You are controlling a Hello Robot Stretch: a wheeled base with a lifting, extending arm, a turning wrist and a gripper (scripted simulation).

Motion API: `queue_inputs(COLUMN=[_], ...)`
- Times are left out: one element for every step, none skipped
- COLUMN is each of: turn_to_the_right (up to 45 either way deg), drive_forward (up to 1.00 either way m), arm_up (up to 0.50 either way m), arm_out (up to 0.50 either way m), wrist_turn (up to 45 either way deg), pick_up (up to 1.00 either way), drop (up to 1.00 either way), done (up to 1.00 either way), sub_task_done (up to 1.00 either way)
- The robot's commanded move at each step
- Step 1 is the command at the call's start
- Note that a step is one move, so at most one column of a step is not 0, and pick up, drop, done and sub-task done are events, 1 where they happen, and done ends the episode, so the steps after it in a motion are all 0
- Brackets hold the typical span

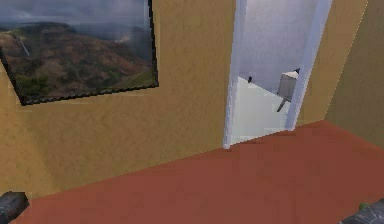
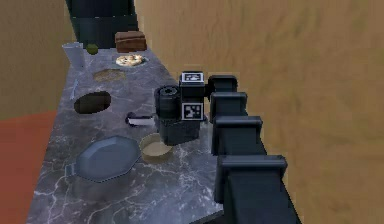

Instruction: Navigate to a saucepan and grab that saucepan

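The saucepan [image 2: 108, 158], grey, round and shallow w/ a dull metal look, lies on the veined grey marble counter [image 2: 60, 195] near its left edge in the arm side view, just beside a tan bowl [image 2: 155, 150]; farther along is a dark round dish [image 2: 92, 101]. The gripper [image 2: 148, 121], at the end of the dark square arm [image 2: 245, 170], shows against the counter to the right of saucepan and dish; I cannot tell if its claw is spread or pressed together, nor if it holds sth. In the forward view smooth red-brown floor [image 1: 230, 185] runs free to a white-framed doorway [image 1: 236, 80] in the tan wall [image 1: 190, 90].
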Motion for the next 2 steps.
queue_inputs(turn_to_the_right=[0.0,0.0], drive_forward=[0.0,0.0], arm_up=[-0.14,0.0], arm_out=[0.0,0.0], wrist_turn=[0.0,0.0], pick_up=[0.0,1.0], drop=[0.0,0.0], done=[0.0,0.0], sub_task_done=[0.0,0.0])
